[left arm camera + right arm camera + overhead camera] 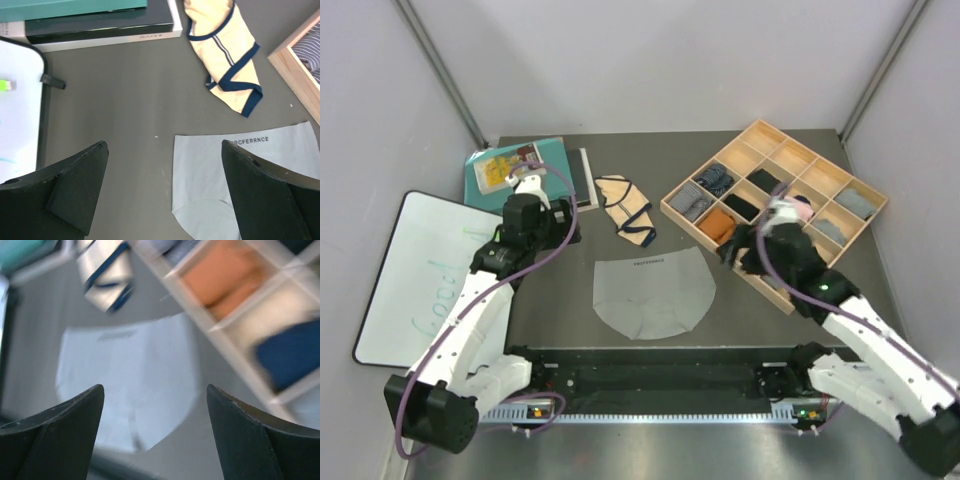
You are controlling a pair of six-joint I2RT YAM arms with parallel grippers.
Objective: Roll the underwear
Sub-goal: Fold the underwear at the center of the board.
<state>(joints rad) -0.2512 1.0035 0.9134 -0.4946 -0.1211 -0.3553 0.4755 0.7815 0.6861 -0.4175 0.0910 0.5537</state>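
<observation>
**Underwear rolling, opening step: both pairs are lying unrolled and nothing is being held.**

The bench (560, 290) is carrying a wooden divided tray (712, 163) at the right. The light-grey briefs (653, 290) are lying flat at centre, and the beige navy-edged briefs (628, 210) are lying crumpled just beyond them. The left gripper (164, 150) and right gripper (155, 390) are hovering released and empty. The next move is probably calling for pinching a grey edge. The left wrist view is showing the waistband lettering most clearly; the right wrist view is blurring; only the top view is showing the whole tray.
</observation>
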